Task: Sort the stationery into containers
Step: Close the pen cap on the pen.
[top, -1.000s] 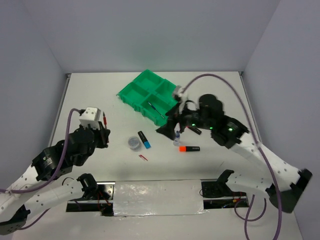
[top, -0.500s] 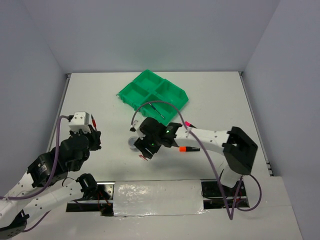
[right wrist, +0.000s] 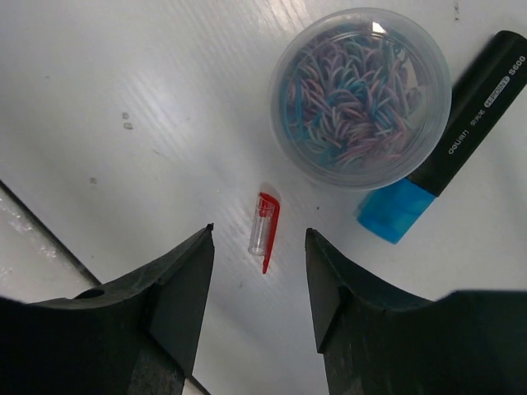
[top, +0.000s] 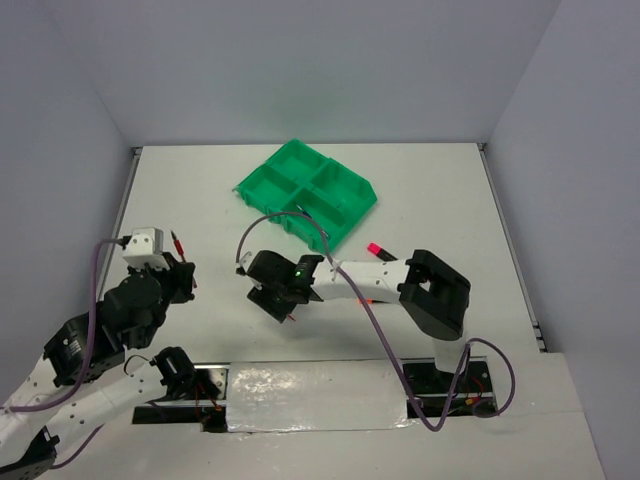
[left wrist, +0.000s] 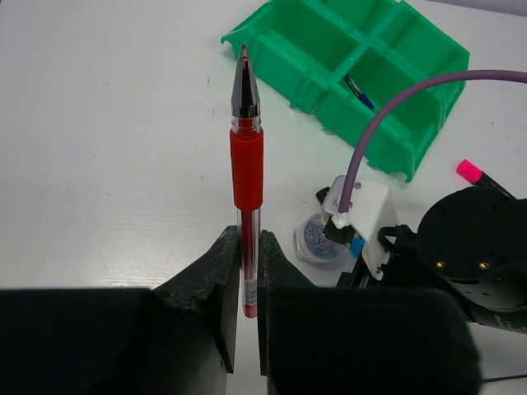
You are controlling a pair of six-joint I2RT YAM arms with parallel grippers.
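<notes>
My left gripper is shut on a thin red pen, which stands out forward, tip away; in the top view it is at the near left. My right gripper is open, hanging just above a small red pen cap lying between its fingers. Next to the cap are the round tin of coloured clips and a blue-capped black highlighter. The green four-compartment tray is at the far centre, with a blue pen in one near compartment. The small bottle is hidden.
A pink-capped highlighter lies to the right of the tray's near corner. The right arm stretches across the middle of the table toward the left. A purple cable loops above it. Walls close in on three sides.
The right arm swung left and down from beside the tray until its gripper is over the pen cap by the tin. The left gripper drew back toward the near left, still holding the red pen.
</notes>
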